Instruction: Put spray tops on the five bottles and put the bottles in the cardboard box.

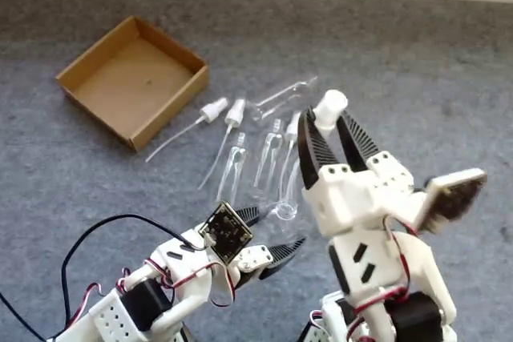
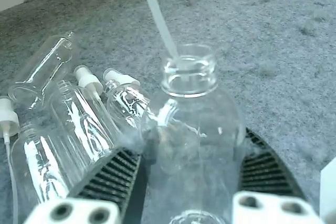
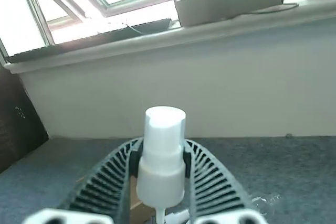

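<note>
In the high view the clear plastic bottle (image 1: 284, 211) at lower centre is hard to make out, gripped by the low left claw (image 1: 279, 228), while the upraised right claw (image 1: 325, 119) pinches a white spray top (image 1: 330, 106); the open brown cardboard box (image 1: 120, 86) lies upper left on the grey carpeted surface (image 1: 417, 78). In the left wrist view the left claw (image 2: 189, 182) is closed around that bottle (image 2: 191, 124), its base cut off at the bottom edge, and a thin translucent tube (image 2: 157, 14) enters its neck from the top edge. In the right wrist view the right claw (image 3: 160, 182) clamps the spray top (image 3: 163, 150), whose tube is cut off below.
</note>
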{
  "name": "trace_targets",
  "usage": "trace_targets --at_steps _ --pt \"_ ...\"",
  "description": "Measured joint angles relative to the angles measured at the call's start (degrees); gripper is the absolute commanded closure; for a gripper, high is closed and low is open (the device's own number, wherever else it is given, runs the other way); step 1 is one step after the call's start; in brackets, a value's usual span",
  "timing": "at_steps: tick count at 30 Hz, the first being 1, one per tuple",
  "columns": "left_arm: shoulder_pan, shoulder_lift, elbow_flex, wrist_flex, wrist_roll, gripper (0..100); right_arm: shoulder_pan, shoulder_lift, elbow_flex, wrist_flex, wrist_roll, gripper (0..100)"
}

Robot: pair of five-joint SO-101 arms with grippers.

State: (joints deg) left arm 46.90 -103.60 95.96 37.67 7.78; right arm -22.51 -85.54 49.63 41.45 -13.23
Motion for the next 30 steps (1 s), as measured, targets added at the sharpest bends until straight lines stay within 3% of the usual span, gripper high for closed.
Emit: trace_targets --at_steps 9,16,30 --pt "0.0 0.0 0.0 -0.1 0.0 92 -0.2 0.0 2.2 0.0 0.0 99.3" --pt "-4.0 0.0 0.0 -6.0 0.0 92 -0.2 0.0 2.2 4.9 -0.1 99.1" --pt "-4.7 0.0 -2.9 -6.2 -4.0 92 -0.3 0.0 2.2 7.6 -0.1 99.1"
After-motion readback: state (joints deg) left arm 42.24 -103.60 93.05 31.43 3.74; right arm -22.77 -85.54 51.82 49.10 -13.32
